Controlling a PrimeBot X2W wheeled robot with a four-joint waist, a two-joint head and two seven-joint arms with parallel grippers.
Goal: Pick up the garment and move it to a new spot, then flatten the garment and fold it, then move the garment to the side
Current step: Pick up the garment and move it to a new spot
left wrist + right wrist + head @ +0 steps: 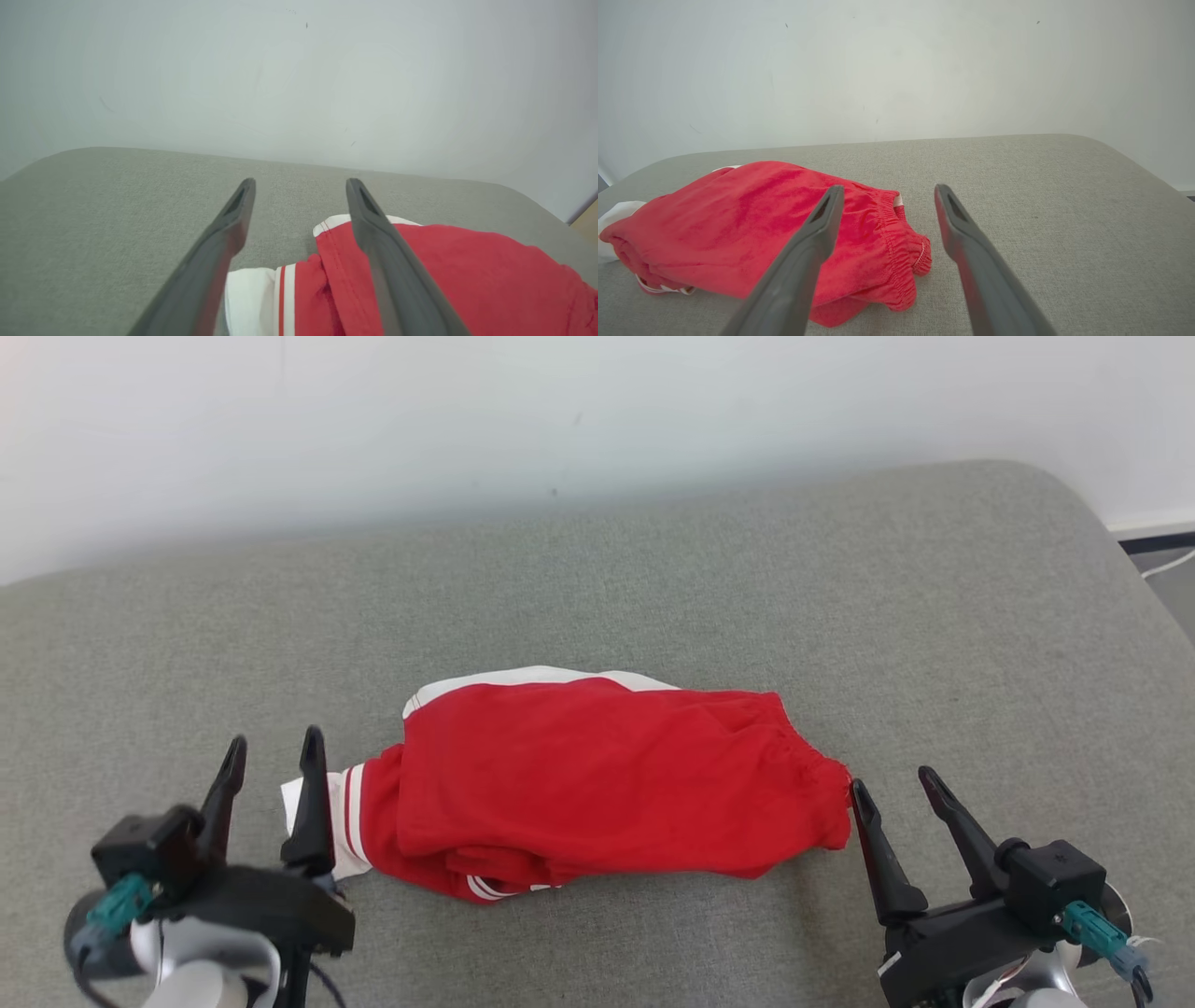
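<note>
- Left gripper (273, 740) stands wide apart with nothing between its fingers, at the garment's white cuff (250, 298). In the head view its inner finger crosses that cuff; I cannot tell whether it touches the cloth.
- Right gripper (890, 777) is likewise spread wide and empty. Its inner fingertip is just beside the gathered waistband (901, 233) at the other end.
- Between them the garment (597, 775), red shorts with white trim, lies as a layered bundle on the grey cushion (653, 569), nearer the robot than the wall. It looks folded over on itself, though not neatly.
- Biggest risk, to my eye: a pinch that catches only the top layer. Lift that, and the lower layers would hang or slide out, undoing whatever fold there is.
- If the two arms rise or travel unevenly, the cloth would stretch taut between them or sag in the middle and open up.
- Fingers coming in too shallow would shove the ends inward and bunch them instead of gripping.
- That elastic waistband is lumpy, so a fingertip could snag in the gathers and drag it.
- Soft upholstery gives underfoot, so pressing down to get beneath the cloth may dig in and stall.
</note>
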